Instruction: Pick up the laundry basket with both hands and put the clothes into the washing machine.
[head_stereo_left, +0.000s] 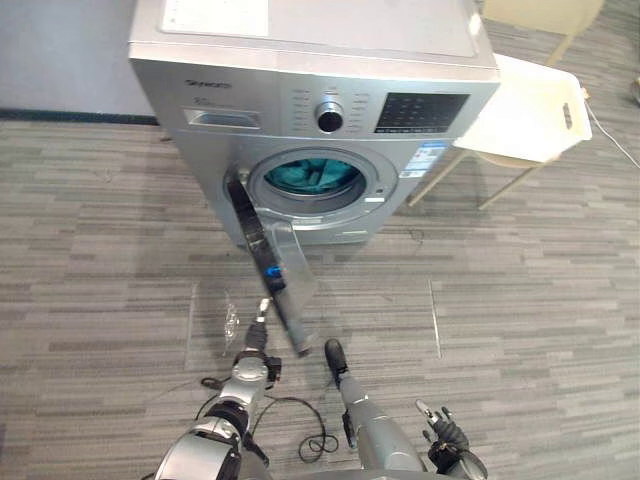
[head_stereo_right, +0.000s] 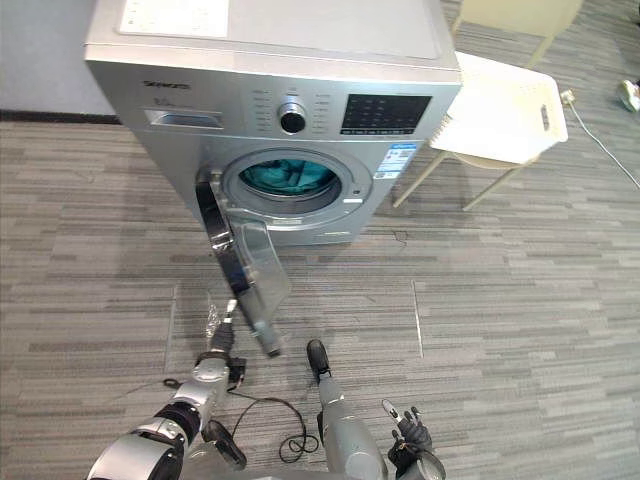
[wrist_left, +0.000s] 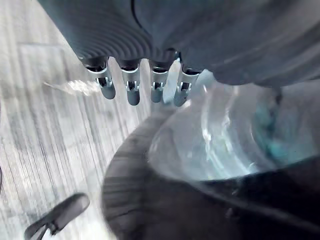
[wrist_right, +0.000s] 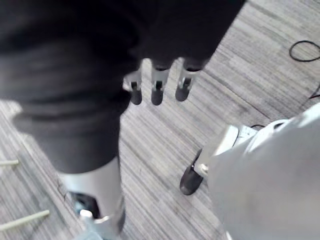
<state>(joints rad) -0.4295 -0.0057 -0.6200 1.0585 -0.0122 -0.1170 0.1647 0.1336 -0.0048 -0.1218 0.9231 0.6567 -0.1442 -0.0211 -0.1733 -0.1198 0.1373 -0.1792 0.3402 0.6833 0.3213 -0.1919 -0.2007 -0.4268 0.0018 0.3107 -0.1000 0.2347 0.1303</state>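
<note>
The washing machine (head_stereo_left: 280, 100) stands far centre, with the white laundry basket (head_stereo_left: 520, 115) just to its right. Its door (head_stereo_left: 270, 265) is swung open toward the near left, and teal clothes (head_stereo_left: 310, 175) lie in the drum. The left hand (head_stereo_left: 259, 335), fingers straight, is just beside the door's near end. The right hand (head_stereo_left: 445, 430) hangs near right, fingers loose and holding nothing.

The washing machine (head_stereo_left: 300, 110) has its door (head_stereo_left: 272, 262) swung wide toward the robot, hinged left of the round opening (head_stereo_left: 308, 180). The door's glass bowl juts over the floor (head_stereo_left: 520, 300) in front and bars a straight reach from the left. The left robot hand (head_stereo_left: 258, 335), fingers straight, is just beside the door's lower edge. The opening is free from the front and right, though teal clothes (head_stereo_left: 312, 172) fill part of the drum. Right of the machine, a white basket (head_stereo_left: 525, 115) on a chair (head_stereo_left: 545, 12) narrows that side.
</note>
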